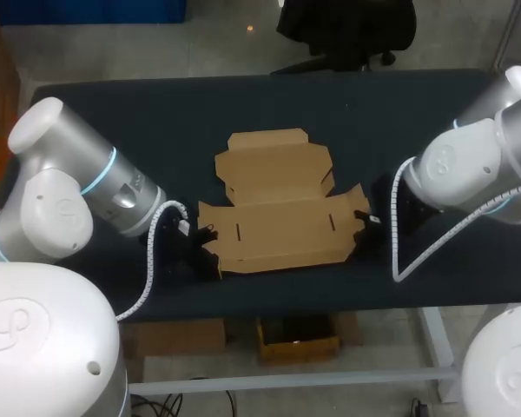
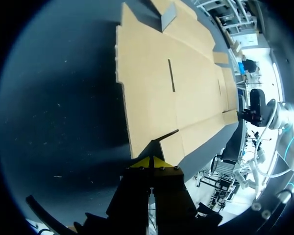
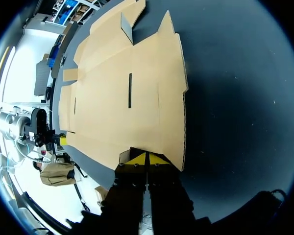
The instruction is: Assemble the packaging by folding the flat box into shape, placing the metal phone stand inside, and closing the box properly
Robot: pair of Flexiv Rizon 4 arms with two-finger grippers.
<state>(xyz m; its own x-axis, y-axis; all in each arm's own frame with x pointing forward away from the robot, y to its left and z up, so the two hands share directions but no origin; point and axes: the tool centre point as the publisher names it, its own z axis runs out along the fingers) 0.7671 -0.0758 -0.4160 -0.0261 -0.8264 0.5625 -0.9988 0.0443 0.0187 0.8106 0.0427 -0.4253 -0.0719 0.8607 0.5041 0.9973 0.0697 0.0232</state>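
A flat brown cardboard box [image 1: 273, 208] lies unfolded in the middle of the dark table, its lid panel toward the far side. My left gripper [image 1: 210, 256] sits low at the box's left end, shut. In the left wrist view its yellow tips [image 2: 151, 161] meet at the near corner of the cardboard [image 2: 176, 83], where a small side flap stands slightly raised. My right gripper [image 1: 362, 224] is at the box's right end, also shut. Its tips [image 3: 146, 157] touch the edge of the cardboard [image 3: 127, 93]. No phone stand shows in any view.
The dark table [image 1: 156, 113] has bare cloth behind the box and on both sides. Its front edge runs close below the box and both grippers. A white coiled cable [image 1: 398, 243] hangs from the right wrist, and another [image 1: 152, 261] from the left.
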